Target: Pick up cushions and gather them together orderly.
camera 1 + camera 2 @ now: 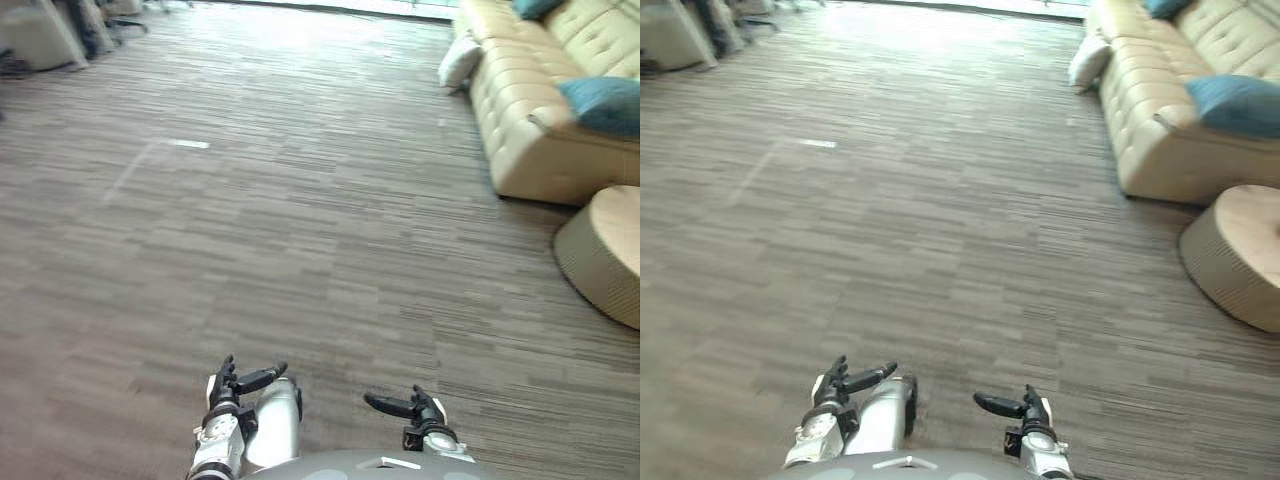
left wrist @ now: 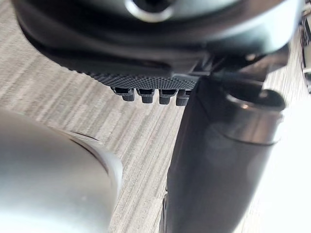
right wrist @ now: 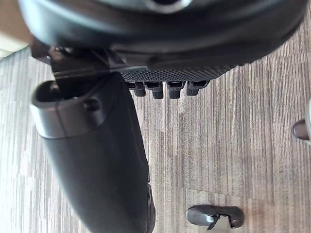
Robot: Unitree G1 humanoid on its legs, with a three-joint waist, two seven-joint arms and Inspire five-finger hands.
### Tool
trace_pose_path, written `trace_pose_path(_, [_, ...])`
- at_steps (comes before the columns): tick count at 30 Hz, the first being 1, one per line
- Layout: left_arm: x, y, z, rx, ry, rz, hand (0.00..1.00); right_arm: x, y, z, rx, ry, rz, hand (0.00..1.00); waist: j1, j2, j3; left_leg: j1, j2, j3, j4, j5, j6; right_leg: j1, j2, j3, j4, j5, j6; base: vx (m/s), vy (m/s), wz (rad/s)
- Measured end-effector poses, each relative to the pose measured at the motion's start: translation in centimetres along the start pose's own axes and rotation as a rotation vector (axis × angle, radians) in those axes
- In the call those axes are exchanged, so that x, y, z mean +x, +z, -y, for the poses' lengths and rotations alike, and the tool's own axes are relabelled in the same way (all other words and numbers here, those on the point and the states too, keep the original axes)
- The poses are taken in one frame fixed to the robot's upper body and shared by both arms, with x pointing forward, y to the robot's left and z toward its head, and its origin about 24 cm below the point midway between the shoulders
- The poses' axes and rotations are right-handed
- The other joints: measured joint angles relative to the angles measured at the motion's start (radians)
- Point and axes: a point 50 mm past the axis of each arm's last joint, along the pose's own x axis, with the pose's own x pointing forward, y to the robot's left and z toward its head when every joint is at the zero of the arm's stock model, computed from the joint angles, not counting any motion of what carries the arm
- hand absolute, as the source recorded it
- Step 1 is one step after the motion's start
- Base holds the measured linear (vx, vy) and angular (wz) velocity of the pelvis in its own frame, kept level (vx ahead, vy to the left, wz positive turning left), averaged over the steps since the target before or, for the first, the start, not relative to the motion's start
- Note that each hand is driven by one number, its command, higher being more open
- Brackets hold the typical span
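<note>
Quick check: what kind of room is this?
Probably an office lounge or lobby: a cream tufted sofa with a blue cushion on it, a round woven table beside it, wide striped floor.

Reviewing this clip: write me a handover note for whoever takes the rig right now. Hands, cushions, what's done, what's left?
Left hand: open, empty, low in front of the body.
Right hand: open, empty, beside it.
Cushions: one teal fabric cushion on the seat of the beige tufted sofa, a second teal cushion further back on it, a white cushion by the sofa's far end, seemingly on the floor.
Done: nothing gathered yet.
Left: walk to the sofa, avoiding the round woven stool, pick up the cushions, group them neatly.
</note>
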Motion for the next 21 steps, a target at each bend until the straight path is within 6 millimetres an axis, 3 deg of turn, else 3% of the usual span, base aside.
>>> trace_pose_path(2, [0.0, -0.6, 0.0, 0.008, 0.011, -0.040, 1.00, 0.1, 0.3, 0.4, 0.000, -0.010, 0.017, 1.00, -0.011, 0.006, 0.006, 0.089, -0.014, 0.000, -0.012, -0.045, 0.012, -0.083, -0.015, -0.057, 0.182, 0.014, 0.013, 0.58, 0.199, -0.11])
trace_pose_path(3, [-0.1, -1.2, 0.1, 0.018, 0.014, -0.066, 1.00, 0.2, 0.9, 0.9, -0.009, -0.022, 0.049, 1.00, -0.020, 0.026, 0.015, 0.223, -0.014, 0.002, -0.076, -0.072, 0.023, -0.163, -0.044, -0.181, 0.253, -0.012, -0.033, 0.68, 0.200, -0.09])
trace_pose_path(4, [-0.2, -1.4, 0.1, 0.023, 0.013, -0.070, 1.00, 0.1, 1.0, 1.0, -0.008, -0.023, 0.056, 1.00, -0.022, 0.031, 0.016, 0.264, -0.012, 0.002, -0.110, -0.074, 0.024, -0.193, -0.053, -0.223, 0.251, -0.021, -0.049, 0.66, 0.107, -0.03])
trace_pose_path(6, [-0.3, -1.9, 0.4, 0.034, 0.004, -0.090, 1.00, 0.2, 2.1, 1.1, -0.017, -0.028, 0.101, 1.00, -0.031, 0.050, 0.028, 0.401, 0.008, 0.004, -0.240, -0.075, 0.017, -0.310, -0.063, -0.362, 0.143, -0.060, -0.114, 0.72, 0.015, 0.01])
trace_pose_path(9, [-0.5, -2.5, 0.3, 0.068, -0.009, -0.118, 1.00, 0.4, 2.6, 1.5, -0.016, -0.037, 0.118, 1.00, -0.056, 0.054, 0.031, 0.537, 0.018, 0.005, -0.364, -0.073, 0.013, -0.377, -0.034, -0.440, -0.223, -0.044, -0.125, 0.55, -0.103, 0.18])
trace_pose_path(10, [-0.5, -2.7, 0.6, 0.108, -0.029, -0.120, 1.00, 0.5, 2.8, 2.2, 0.007, -0.058, 0.114, 1.00, -0.076, 0.057, 0.033, 0.609, 0.019, -0.009, -0.428, -0.083, -0.001, -0.410, -0.023, -0.433, -0.412, 0.067, -0.148, 0.61, -0.168, 0.42])
trace_pose_path(11, [-0.6, -2.8, 0.7, 0.112, -0.033, -0.122, 1.00, 0.5, 2.7, 2.5, 0.004, -0.064, 0.107, 1.00, -0.081, 0.061, 0.033, 0.624, 0.022, -0.019, -0.440, -0.086, -0.003, -0.408, -0.020, -0.434, -0.414, 0.106, -0.156, 0.68, -0.245, 0.54])
trace_pose_path(12, [-0.7, -3.1, 1.1, 0.122, -0.047, -0.130, 1.00, 0.5, 2.2, 3.0, 0.015, -0.072, 0.085, 1.00, -0.084, 0.071, 0.024, 0.649, 0.032, -0.048, -0.451, -0.085, -0.003, -0.398, -0.002, -0.437, -0.386, 0.134, -0.235, 0.55, -0.215, 0.24])
trace_pose_path(14, [-0.8, -3.3, 1.5, 0.114, -0.059, -0.138, 1.00, 0.6, 2.6, 3.4, 0.015, -0.085, 0.092, 1.00, -0.085, 0.102, 0.021, 0.620, 0.066, -0.091, -0.347, -0.066, -0.035, -0.408, 0.012, -0.454, -0.301, 0.033, -0.261, 0.75, -0.314, 0.10])
trace_pose_path(15, [-0.8, -3.4, 1.5, 0.113, -0.060, -0.139, 1.00, 0.6, 2.7, 3.6, 0.015, -0.088, 0.095, 1.00, -0.087, 0.110, 0.018, 0.598, 0.075, -0.105, -0.290, -0.061, -0.042, -0.402, 0.020, -0.459, -0.294, 0.013, -0.265, 0.77, -0.327, 0.03])
trace_pose_path(16, [-1.0, -3.6, 1.9, 0.094, -0.066, -0.146, 1.00, 0.7, 2.7, 4.1, 0.010, -0.097, 0.092, 1.00, -0.084, 0.145, 0.019, 0.474, 0.114, -0.176, 0.007, 0.017, -0.115, -0.336, 0.066, -0.468, -0.331, -0.026, -0.281, 0.61, -0.247, -0.10])
trace_pose_path(17, [-1.0, -3.5, 2.0, 0.068, -0.066, -0.145, 1.00, 0.7, 2.6, 4.4, 0.004, -0.103, 0.080, 1.00, -0.080, 0.163, 0.023, 0.384, 0.136, -0.210, 0.237, 0.035, -0.155, -0.264, 0.110, -0.465, -0.392, -0.030, -0.286, 0.61, -0.230, -0.16])
trace_pose_path(18, [-1.0, -3.5, 2.0, 0.059, -0.064, -0.142, 1.00, 0.7, 2.5, 4.4, 0.004, -0.103, 0.077, 1.00, -0.079, 0.166, 0.024, 0.364, 0.142, -0.211, 0.284, 0.034, -0.156, -0.244, 0.119, -0.462, -0.410, -0.030, -0.286, 0.49, -0.157, -0.27])
trace_pose_path(19, [-0.9, -3.0, 1.8, 0.054, -0.057, -0.124, 1.00, 0.7, 2.2, 4.1, 0.001, -0.100, 0.065, 1.00, -0.076, 0.159, 0.030, 0.301, 0.159, -0.193, 0.417, 0.026, -0.155, -0.152, 0.143, -0.448, -0.470, -0.029, -0.286, 0.58, -0.149, -0.36])
trace_pose_path(21, [-0.8, -2.6, 1.4, 0.055, -0.051, -0.096, 1.00, 0.6, 1.7, 3.5, -0.015, -0.080, 0.048, 1.00, -0.065, 0.127, 0.028, 0.198, 0.157, -0.130, 0.465, -0.004, -0.136, -0.029, 0.158, -0.404, -0.574, -0.033, -0.291, 0.50, -0.077, -0.55])
